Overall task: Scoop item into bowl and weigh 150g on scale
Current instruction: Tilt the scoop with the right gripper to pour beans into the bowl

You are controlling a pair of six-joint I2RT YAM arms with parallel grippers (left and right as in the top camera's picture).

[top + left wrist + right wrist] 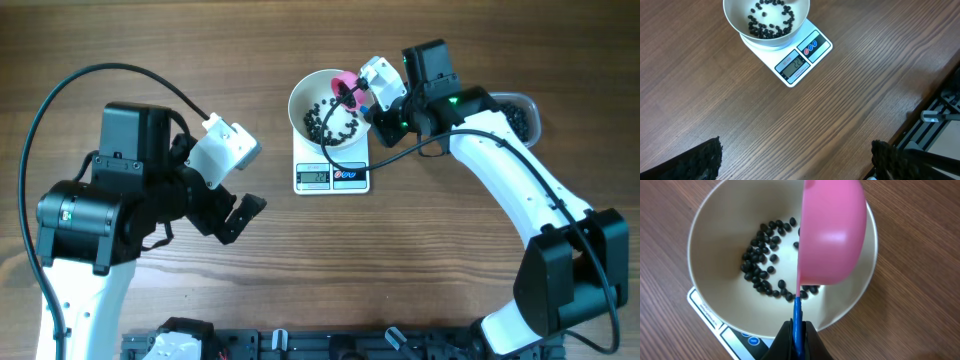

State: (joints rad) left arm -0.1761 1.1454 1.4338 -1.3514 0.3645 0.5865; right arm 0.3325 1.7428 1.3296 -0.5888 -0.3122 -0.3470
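On the wooden table (450, 260), the flat white rectangular kitchen scale (332, 176) sits near the middle, and the round plain white bowl (300, 100) stands on top of it. The small round black pellets (760, 265) lie scattered over the bottom of that bowl. My right gripper (798, 332) is clamped tight on the thin blue handle of a pink plastic scoop (832, 235). I hold the scoop above the bowl's right half, tipped onto its side so I see only the outside of the cup. My left gripper (795, 167) hangs over bare wood well to the left of the scale, with its jaws spread as wide as they go and nothing between them. A clear plastic tub (520, 112) with more black pellets sits beyond my right arm. The scale's display is lit, and I can make out a 22 on it.
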